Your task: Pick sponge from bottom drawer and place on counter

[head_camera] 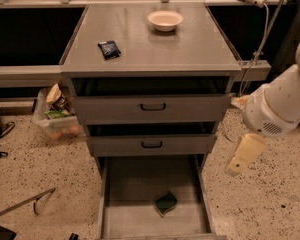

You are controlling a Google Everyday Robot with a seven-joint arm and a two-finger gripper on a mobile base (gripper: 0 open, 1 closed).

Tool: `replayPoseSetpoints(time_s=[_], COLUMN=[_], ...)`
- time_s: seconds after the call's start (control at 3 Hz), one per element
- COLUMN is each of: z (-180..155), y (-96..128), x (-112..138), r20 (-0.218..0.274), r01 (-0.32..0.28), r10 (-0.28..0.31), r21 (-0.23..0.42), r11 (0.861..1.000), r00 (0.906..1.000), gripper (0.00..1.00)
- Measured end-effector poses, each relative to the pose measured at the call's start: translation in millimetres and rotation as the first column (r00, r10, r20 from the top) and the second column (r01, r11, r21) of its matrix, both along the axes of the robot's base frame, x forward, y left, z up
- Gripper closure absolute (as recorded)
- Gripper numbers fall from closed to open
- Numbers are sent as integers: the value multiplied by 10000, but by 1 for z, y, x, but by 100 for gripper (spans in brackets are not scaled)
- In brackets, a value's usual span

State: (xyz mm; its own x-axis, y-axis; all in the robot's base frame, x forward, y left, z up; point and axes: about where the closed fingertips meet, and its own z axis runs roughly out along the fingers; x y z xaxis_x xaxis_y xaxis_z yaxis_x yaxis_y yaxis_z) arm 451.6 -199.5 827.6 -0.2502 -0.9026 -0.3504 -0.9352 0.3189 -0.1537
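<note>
The sponge (166, 203), dark green with a pale edge, lies in the open bottom drawer (121, 204), towards its front middle. The counter (150, 46) is the grey top of the cabinet. My gripper (242, 155), with cream fingers pointing down, hangs from the white arm to the right of the cabinet, beside the bottom drawer's right wall and above the floor. It is apart from the sponge and holds nothing that I can see.
On the counter stand a white bowl (165, 20) at the back and a dark packet (109, 49) at the left. The two upper drawers (152, 106) are slightly ajar. A clear bin of items (57, 116) sits on the floor left of the cabinet. A cable (255, 44) hangs at the right.
</note>
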Motion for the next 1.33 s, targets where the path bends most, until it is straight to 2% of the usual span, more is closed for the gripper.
replayPoseSetpoints(time_s=[0.33, 0.67, 1.0, 1.33], z=[-67, -117, -117, -140], y=[-5, -20, -20, -15], x=[-9, -25, -25, -28], r20=[-508, -1298, -1298, -1208], r01=[250, 1136, 1136, 1016], r10=[-226, -985, -984, -863], r21=[474, 1148, 1148, 1262], r11=[9986, 9869, 9869, 9868], r00=[9985, 9866, 9866, 9889], gripper=[0, 0, 0, 0])
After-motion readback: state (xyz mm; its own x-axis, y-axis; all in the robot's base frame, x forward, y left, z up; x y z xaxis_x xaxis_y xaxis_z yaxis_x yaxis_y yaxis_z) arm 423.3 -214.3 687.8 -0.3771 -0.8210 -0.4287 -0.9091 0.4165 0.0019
